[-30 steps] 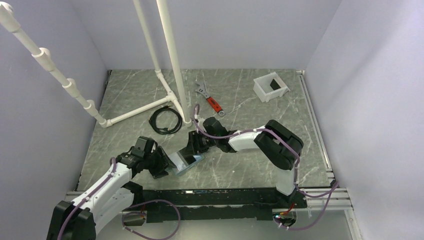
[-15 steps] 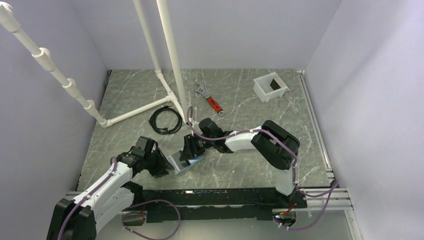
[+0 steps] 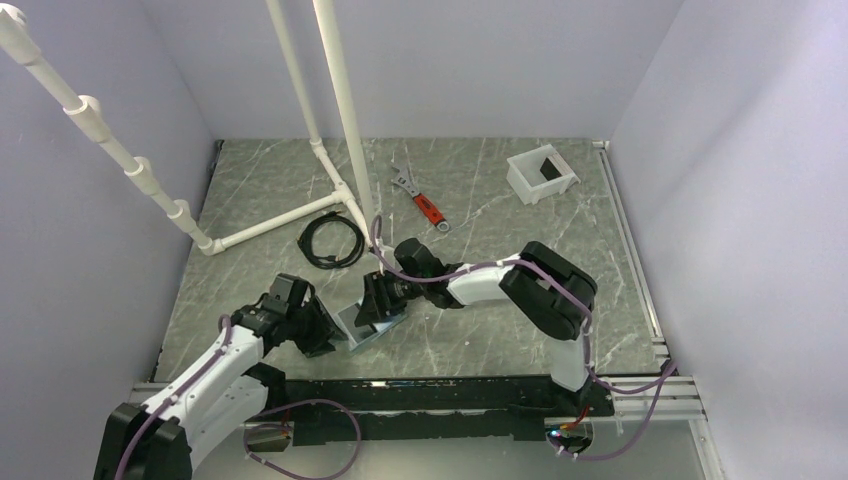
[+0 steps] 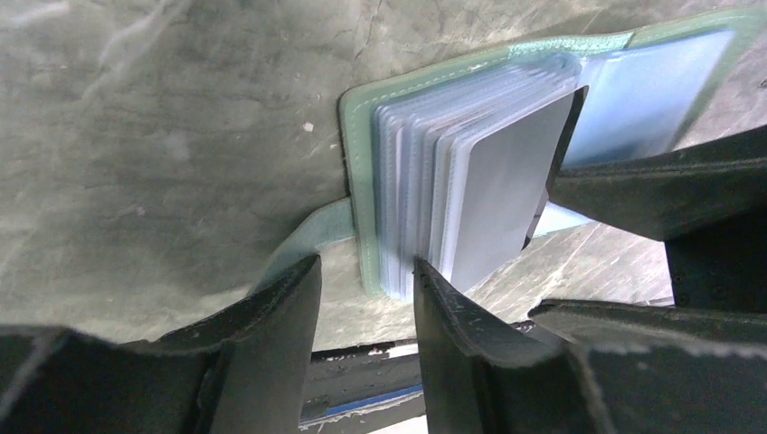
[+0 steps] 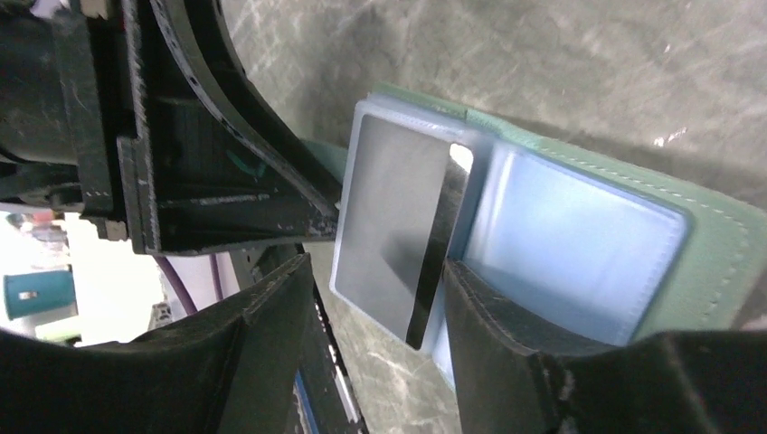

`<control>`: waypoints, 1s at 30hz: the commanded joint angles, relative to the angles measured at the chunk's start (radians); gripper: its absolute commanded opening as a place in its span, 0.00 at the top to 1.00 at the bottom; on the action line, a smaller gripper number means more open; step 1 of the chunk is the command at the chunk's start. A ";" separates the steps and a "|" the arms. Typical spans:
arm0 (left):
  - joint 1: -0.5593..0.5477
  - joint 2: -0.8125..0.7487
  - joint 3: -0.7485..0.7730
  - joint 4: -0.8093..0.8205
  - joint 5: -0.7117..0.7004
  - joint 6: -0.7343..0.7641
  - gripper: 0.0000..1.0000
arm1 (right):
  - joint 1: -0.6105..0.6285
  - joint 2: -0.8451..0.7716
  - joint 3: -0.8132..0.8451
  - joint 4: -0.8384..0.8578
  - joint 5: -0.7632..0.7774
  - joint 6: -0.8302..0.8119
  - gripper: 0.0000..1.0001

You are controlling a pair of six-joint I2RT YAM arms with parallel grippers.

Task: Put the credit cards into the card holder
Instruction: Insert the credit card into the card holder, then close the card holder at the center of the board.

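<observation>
The card holder point(image 5: 714, 244) lies open on the marble table point(image 3: 480, 340) between the two grippers, with the coiled black cable point(image 3: 331, 241) well beyond it on the far side. Its clear plastic sleeves point(image 4: 411, 163) are fanned up from the mint-green cover. One credit card point(image 5: 389, 226), which looks grey in the shadow, sits in the top sleeve of the stack, nearly all the way in. I see a second, dark card in the white bin at the back right. The left gripper point(image 4: 366, 267) sits at the holder's near edge with its jaws released and a clear gap between them, one finger touching the corner of the sleeve stack. The right gripper point(image 5: 378, 264) reaches in from the holder's opposite side, its jaws spread to either side of the card. I cannot tell whether they actually pinch its edges. The step in hand looks like seating this card in a pocket. To do that well, keep the card's leading edge square to the holder's pocket mouth and push along the sleeve, not down into the stack. The left finger should brace the holder's sleeves so they neither slide nor flop shut. Let go only once all of the card is inside.
</observation>
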 commanded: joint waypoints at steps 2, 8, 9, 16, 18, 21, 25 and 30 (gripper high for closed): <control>-0.002 -0.077 0.039 -0.062 -0.019 -0.020 0.49 | -0.002 -0.146 0.038 -0.217 0.031 -0.149 0.38; -0.002 -0.114 0.068 -0.118 -0.054 -0.050 0.32 | -0.131 -0.230 -0.012 -0.295 0.041 -0.189 0.34; -0.002 -0.115 0.072 -0.127 -0.069 -0.053 0.32 | -0.153 -0.234 -0.022 -0.296 0.041 -0.187 0.34; -0.002 -0.080 0.084 -0.163 -0.154 -0.071 0.39 | -0.217 -0.186 -0.043 -0.284 0.014 -0.134 0.33; -0.002 -0.079 0.078 -0.161 -0.166 -0.070 0.40 | -0.217 -0.153 -0.051 -0.247 -0.018 -0.095 0.33; -0.002 -0.081 0.076 -0.161 -0.167 -0.068 0.41 | -0.217 -0.108 -0.066 -0.185 -0.055 -0.047 0.34; -0.003 -0.089 0.073 -0.158 -0.159 -0.069 0.37 | -0.201 -0.055 -0.079 -0.072 -0.129 0.024 0.42; -0.003 -0.116 0.086 -0.159 -0.138 -0.068 0.35 | -0.193 -0.062 -0.103 0.015 -0.138 0.088 0.68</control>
